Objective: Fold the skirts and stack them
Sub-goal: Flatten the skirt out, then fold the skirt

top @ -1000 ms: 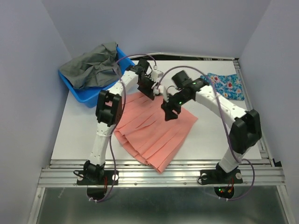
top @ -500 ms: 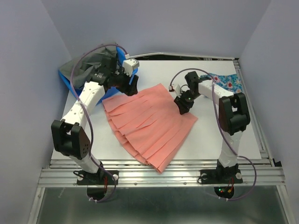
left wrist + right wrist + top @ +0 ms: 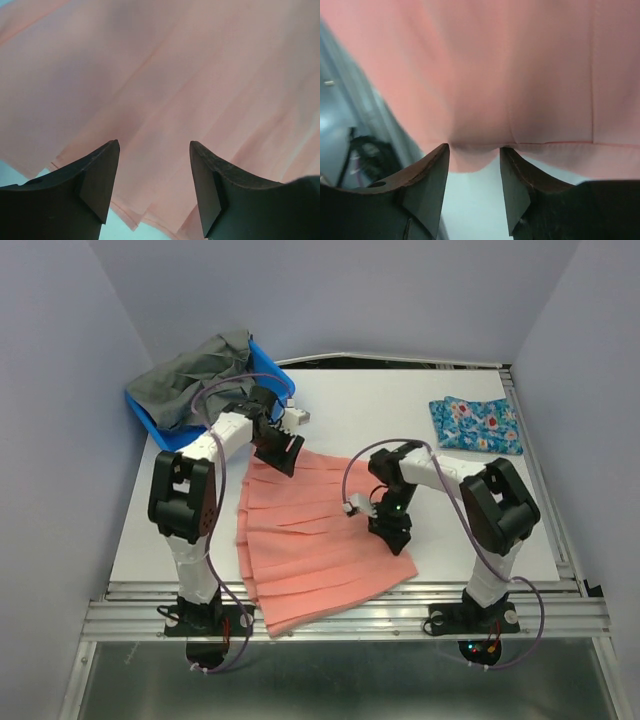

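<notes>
Overhead and wrist views of the folding station. The salmon-pink skirt (image 3: 320, 540) lies spread flat on the white table (image 3: 390, 405), left of centre. It is roughly a trapezoid of thin matte cloth, and its knife pleats run as long parallel ridges from the left edge toward the right edge. In the left wrist view the pleats read as soft, shallow creases, with a stitched hem at the lower left where bare tabletop shows.

The left gripper (image 3: 154, 143) sits over the skirt's far left corner. Its jaws stand apart and nothing is clamped between the dark, wedge-shaped fingers (image 3: 95, 175).

The right gripper (image 3: 474, 147) is at the skirt's right-hand edge. Its jaws also stand apart, with the tips against the hem, where the cloth puckers slightly downward into the gap. Beyond that hem lies smooth white tabletop.

The blue floral skirt (image 3: 477, 426) rests folded into a compact rectangle at the far right of the table, well apart from the pink one.

At the far left corner, a blue plastic basket (image 3: 178, 448) holds a crumpled grey cloth (image 3: 195, 380) that spills over its rim.
</notes>
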Controlling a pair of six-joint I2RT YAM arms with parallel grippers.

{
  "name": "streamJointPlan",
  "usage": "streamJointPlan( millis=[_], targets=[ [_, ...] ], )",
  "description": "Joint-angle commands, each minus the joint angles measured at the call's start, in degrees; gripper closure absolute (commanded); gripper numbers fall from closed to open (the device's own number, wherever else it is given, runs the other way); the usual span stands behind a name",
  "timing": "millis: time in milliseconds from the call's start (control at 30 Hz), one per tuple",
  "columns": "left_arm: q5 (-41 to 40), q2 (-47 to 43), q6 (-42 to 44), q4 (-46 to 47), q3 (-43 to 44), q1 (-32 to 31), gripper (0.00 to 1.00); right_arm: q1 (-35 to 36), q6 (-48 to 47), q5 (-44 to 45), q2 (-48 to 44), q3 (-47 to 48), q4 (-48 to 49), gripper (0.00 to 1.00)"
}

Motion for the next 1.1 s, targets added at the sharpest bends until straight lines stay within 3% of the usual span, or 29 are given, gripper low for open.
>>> streamJointPlan(
  millis=[0, 167, 333, 433, 467, 533, 633, 733, 833, 1067],
  targets=[
    [-1.95, 8.27, 3.19, -2.96, 6.49, -3.65, 0.34, 6.22, -0.07, -13.10, -1.85, 2.30, -15.28, 0.50],
    [0.59, 13.75, 6.09, -6.31, 7.92, -7.52, 0.47, 4.75, 5.91, -15.07, -4.39, 9.49, -14.42, 0.48],
    [5.25, 11.30, 11.09, -10.53, 5.10, -8.85, 0.51, -12.29, 14.79, -18.41, -1.51, 22.32, -5.72, 0.46],
    [8.23, 8.31, 15.04, -13.87, 9.31, -7.45, 0.41, -18.81, 18.75, -16.83, 4.27, 32.16, -0.80, 0.43],
    [8.85, 7.70, 15.93, -14.40, 11.24, -6.83, 0.30, -19.52, 19.02, -16.31, 6.13, 34.54, 0.60, 0.42],
    [9.30, 6.64, 17.43, -15.20, 17.82, -5.69, 0.22, -19.52, 19.72, -14.90, 9.82, 41.66, 1.05, 0.39],
    [7.20, 7.33, 17.87, -12.39, 25.98, -3.40, 0.01, -19.52, 19.29, -15.24, 17.99, 50.34, 0.18, 0.32],
    [2.46, 11.98, 19.27, -12.46, 33.91, -1.73, 0.01, -19.52, 16.04, -16.30, 25.91, 57.82, -5.69, 0.28],
    [0.87, 17.51, 20.24, -14.66, 40.23, -0.06, 0.01, -19.52, 12.80, -16.30, 29.69, 58.65, -7.21, 0.27],
    [-1.34, 21.92, 28.06, -13.70, 40.52, 0.30, 0.01, -17.68, 6.99, -16.12, 29.80, 52.24, -7.82, 0.28]
  ],
)
